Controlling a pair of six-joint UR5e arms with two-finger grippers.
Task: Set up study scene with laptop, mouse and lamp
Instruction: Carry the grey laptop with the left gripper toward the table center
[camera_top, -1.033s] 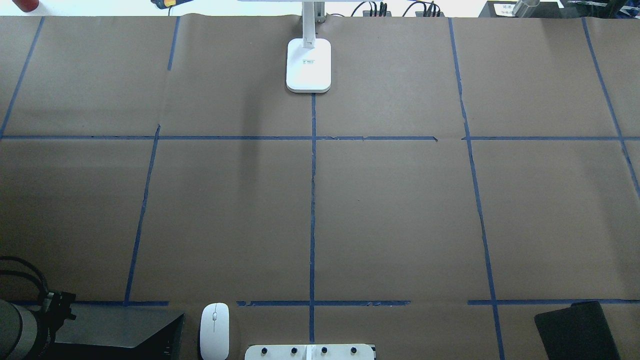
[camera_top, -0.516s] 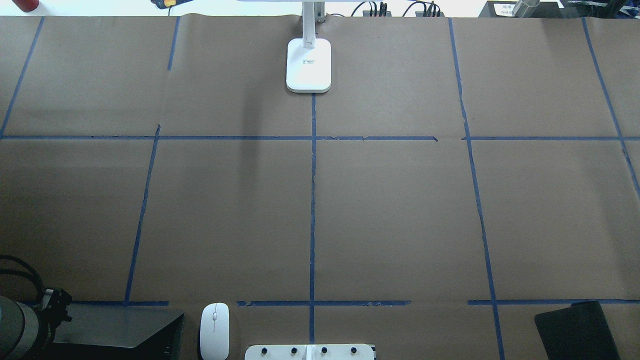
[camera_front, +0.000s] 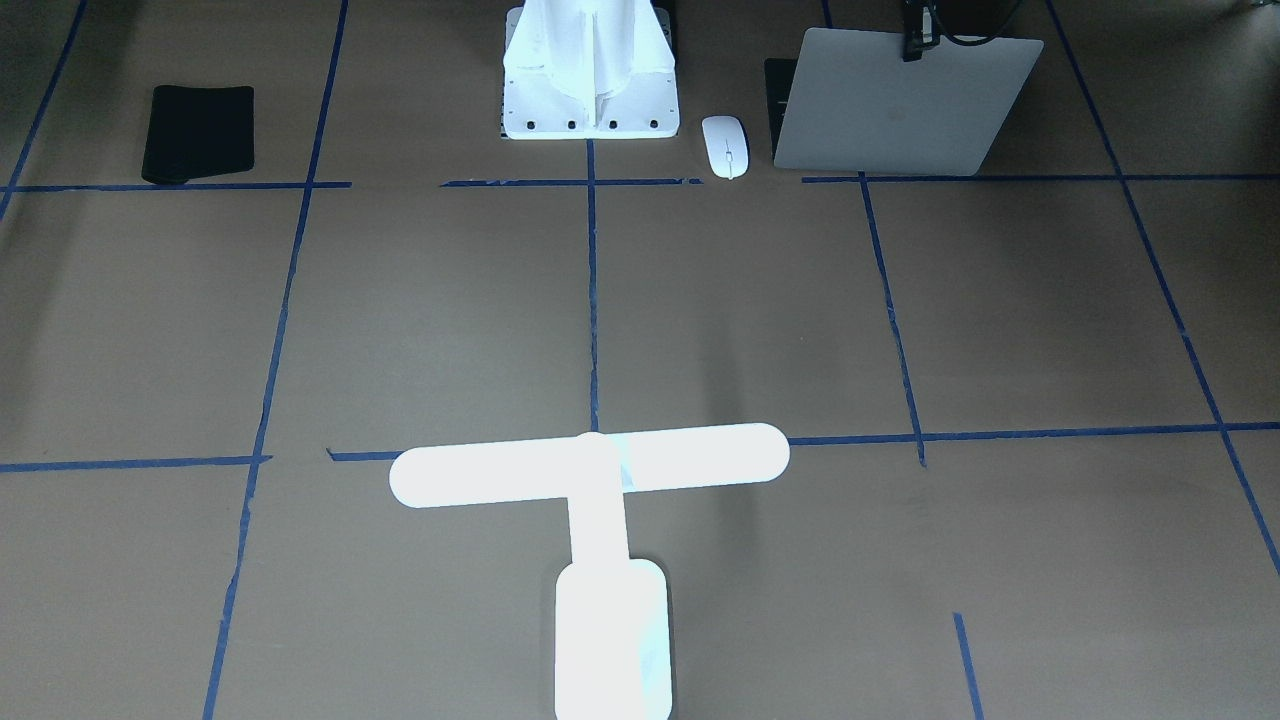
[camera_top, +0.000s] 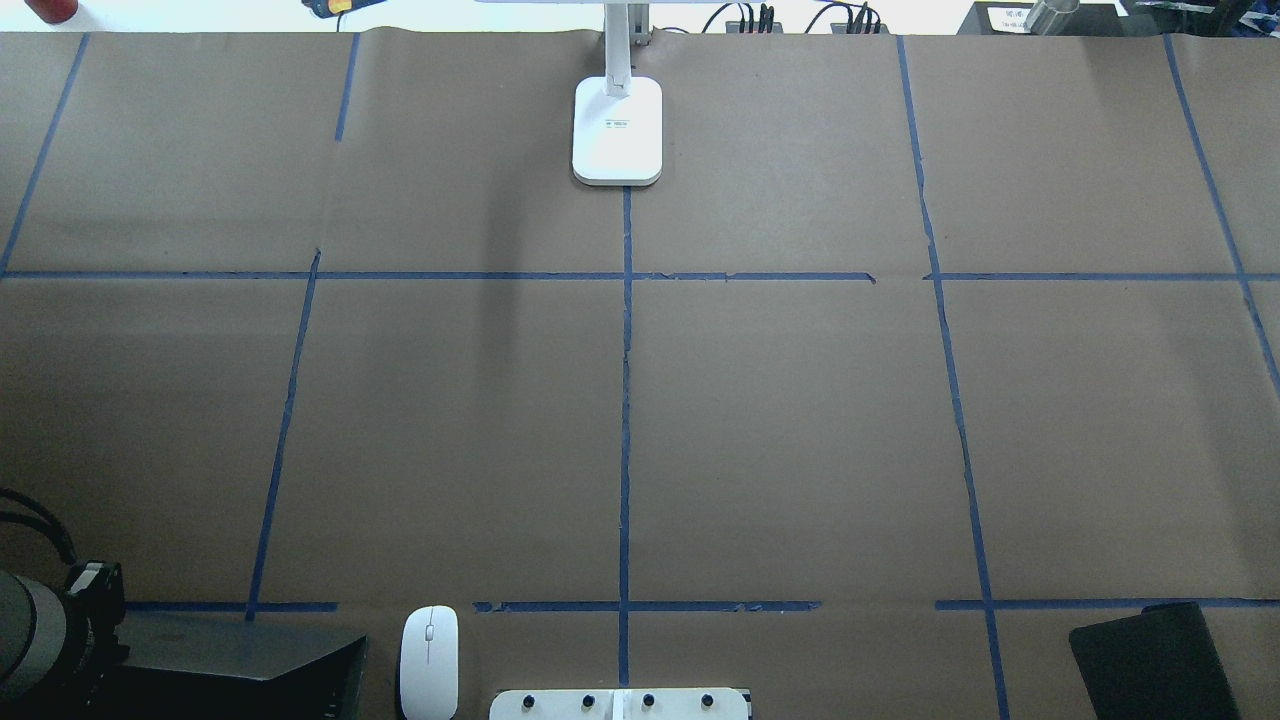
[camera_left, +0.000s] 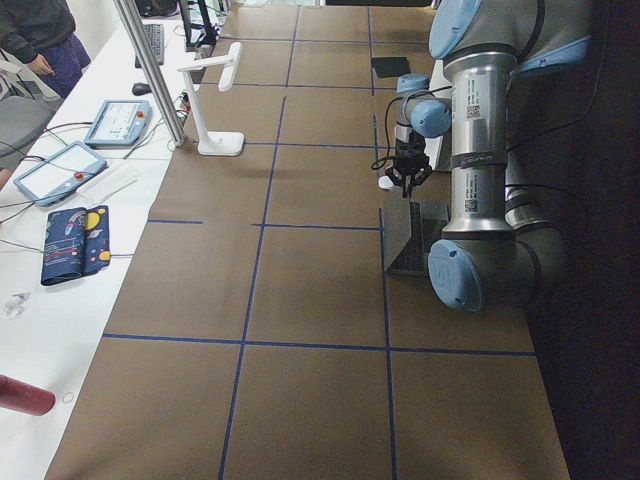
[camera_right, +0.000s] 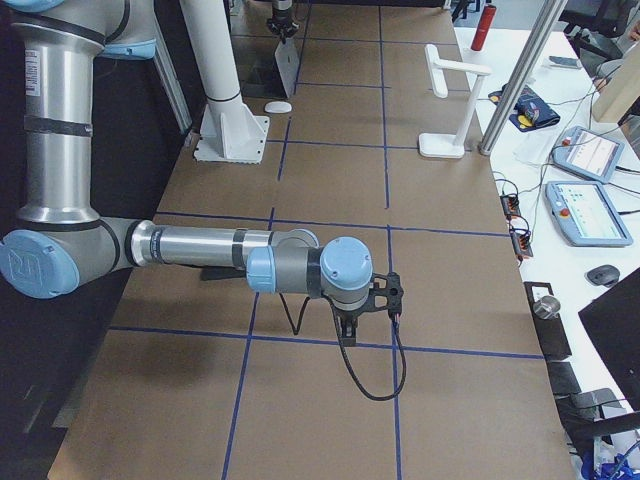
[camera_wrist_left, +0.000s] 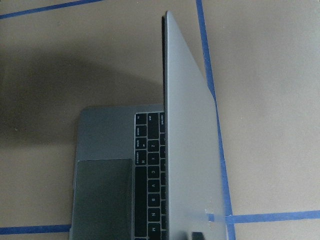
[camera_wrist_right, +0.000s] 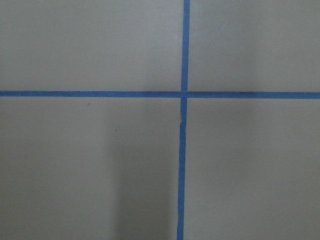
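We are looking at a laptop whose silver-grey metal lid is showing a smooth, matt finish, with its keys looking like matt black plastic. The mouse is shining as glossy white plastic. The lamp is showing a smooth white. Matt brown paper is lying under everything, with blue tape crossing it. A black pad is looking soft and matt.

Open laptop, white mouse, unlit lamp

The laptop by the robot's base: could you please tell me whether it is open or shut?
Open: the laptop has its lid raised, with the keyboard and trackpad exposed.
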